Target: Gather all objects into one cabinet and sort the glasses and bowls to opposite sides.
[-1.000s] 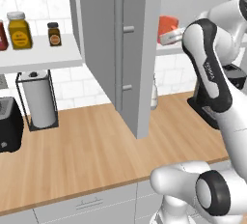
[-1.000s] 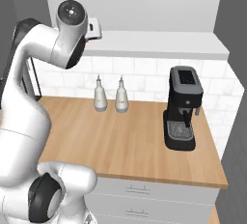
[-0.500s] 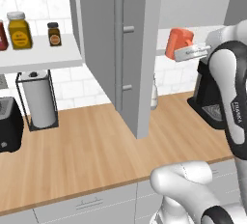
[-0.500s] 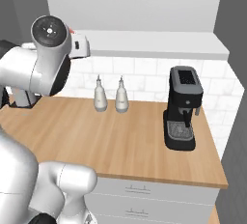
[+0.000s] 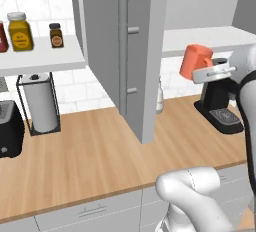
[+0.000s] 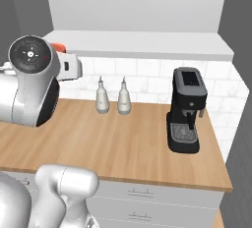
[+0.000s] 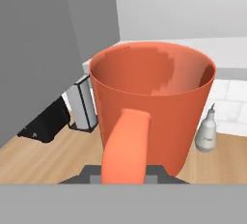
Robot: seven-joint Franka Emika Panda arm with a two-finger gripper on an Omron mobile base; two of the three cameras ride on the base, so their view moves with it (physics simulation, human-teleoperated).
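Where the left base view looks across the wooden counter (image 5: 100, 156), the orange mug (image 5: 195, 61) hangs in the air to the right of the open grey cabinet door (image 5: 122, 51), held at the end of the gripper (image 5: 212, 71), which reaches in from the right; the fingers are closed on the mug's near side, though the exact contact is hidden by the hand. The mug sits upright, in front of the white cabinet shelf (image 5: 200, 38), above the counter and up and to the left of the black coffee machine (image 5: 220, 108). On the open shelf at the left stand spice jars (image 5: 20, 31), and below it a paper towel holder (image 5: 37, 103) and a black toaster (image 5: 9, 136). From the right base view, a sliver of the orange mug (image 6: 58, 47) peeks out behind the arm's big joint, in front of the white shelf (image 6: 147, 45), with two white bottles (image 6: 112, 97) and the coffee machine (image 6: 186, 110) on the counter below and to the right. Through the hand view, the mug (image 7: 152, 102) looms close and upright, its handle (image 7: 126, 146) facing the camera and running down between the fingers, which are shut narrow on it; the grey door (image 7: 43, 49) lies to the left and a white bottle (image 7: 207, 131) to the right.
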